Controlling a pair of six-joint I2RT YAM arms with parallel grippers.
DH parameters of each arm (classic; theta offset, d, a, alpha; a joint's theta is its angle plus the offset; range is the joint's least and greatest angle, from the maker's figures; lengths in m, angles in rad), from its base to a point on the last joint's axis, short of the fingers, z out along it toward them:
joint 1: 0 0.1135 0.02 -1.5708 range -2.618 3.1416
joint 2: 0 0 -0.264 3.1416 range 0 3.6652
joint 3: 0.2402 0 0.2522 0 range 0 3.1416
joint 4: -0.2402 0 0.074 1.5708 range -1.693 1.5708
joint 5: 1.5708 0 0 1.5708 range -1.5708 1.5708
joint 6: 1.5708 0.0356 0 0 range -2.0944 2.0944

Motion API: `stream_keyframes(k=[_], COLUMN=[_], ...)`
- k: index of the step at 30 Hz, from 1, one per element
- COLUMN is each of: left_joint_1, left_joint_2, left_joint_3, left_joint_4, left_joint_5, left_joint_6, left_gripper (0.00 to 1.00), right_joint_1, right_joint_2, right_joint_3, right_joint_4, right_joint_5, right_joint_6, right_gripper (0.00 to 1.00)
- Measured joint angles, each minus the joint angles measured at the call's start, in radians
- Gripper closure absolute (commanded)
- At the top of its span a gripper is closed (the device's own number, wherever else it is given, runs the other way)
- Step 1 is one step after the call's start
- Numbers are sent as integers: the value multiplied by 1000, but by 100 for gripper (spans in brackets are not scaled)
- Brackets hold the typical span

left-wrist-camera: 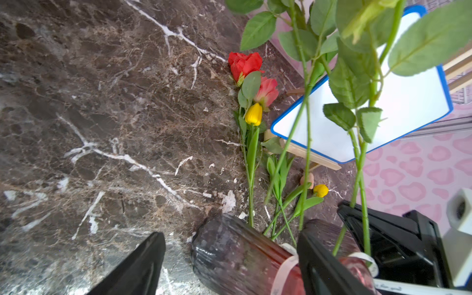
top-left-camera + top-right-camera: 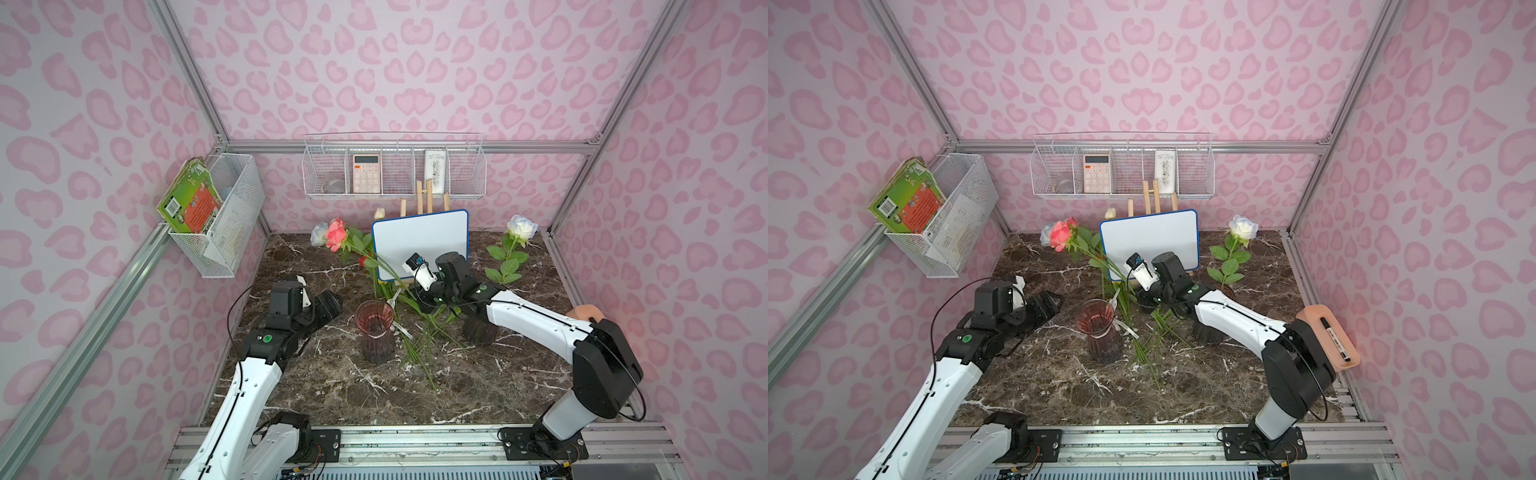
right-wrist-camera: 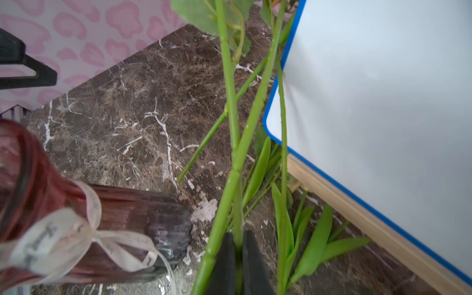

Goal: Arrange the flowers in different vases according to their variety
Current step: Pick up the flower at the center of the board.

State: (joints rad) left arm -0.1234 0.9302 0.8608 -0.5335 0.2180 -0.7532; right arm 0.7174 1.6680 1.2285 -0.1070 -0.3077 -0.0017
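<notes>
My right gripper point(image 3: 238, 240) is shut on a green rose stem point(image 3: 229, 84) just right of the flared-rim vase point(image 2: 376, 332). A pink rose point(image 2: 336, 234) and a pale white-blue rose point(image 2: 319, 232) rise on slanted stems above the table. I cannot tell which bloom belongs to the gripped stem. My left gripper point(image 1: 231, 236) is open left of that vase point(image 1: 229, 255), not touching it. A red rose point(image 1: 244, 63), a pink bloom point(image 1: 267, 92) and a yellow tulip point(image 1: 254, 115) lie on the marble. The second vase point(image 2: 480, 330), under my right arm, holds a white-blue rose point(image 2: 521, 226).
A whiteboard on a wooden easel point(image 2: 419, 245) stands just behind the flowers, with a white tulip point(image 2: 379, 213) behind it. Loose stems point(image 2: 419, 340) spread between the vases. Wire baskets point(image 2: 392, 174) point(image 2: 220, 216) hang on the walls. A peach tray with a marker point(image 2: 1327, 336) sits at the right edge.
</notes>
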Motion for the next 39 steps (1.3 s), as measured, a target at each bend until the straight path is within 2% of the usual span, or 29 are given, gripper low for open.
stream_keyframes(k=[11, 19, 27, 31, 39], left_joint_1=[0, 5, 5, 5, -2], left_joint_2=[176, 290, 367, 452, 588], left_joint_3=[83, 78, 72, 97, 103], left_joint_4=[107, 219, 378, 443, 563], left_joint_5=[158, 204, 233, 252, 306], left_joint_6=[-32, -87, -173, -218, -275], left_gripper=[21, 22, 18, 25, 49], right_joint_1=[3, 19, 22, 22, 23], right_joint_2=[267, 309, 309, 299, 298], right_joint_3=[322, 330, 287, 267, 264], right_joint_4=[-43, -61, -73, -74, -68], right_joint_5=[-72, -73, -74, -84, -118], right_joint_6=[-40, -58, -74, -80, -80], right_gripper=[100, 100, 100, 100, 100])
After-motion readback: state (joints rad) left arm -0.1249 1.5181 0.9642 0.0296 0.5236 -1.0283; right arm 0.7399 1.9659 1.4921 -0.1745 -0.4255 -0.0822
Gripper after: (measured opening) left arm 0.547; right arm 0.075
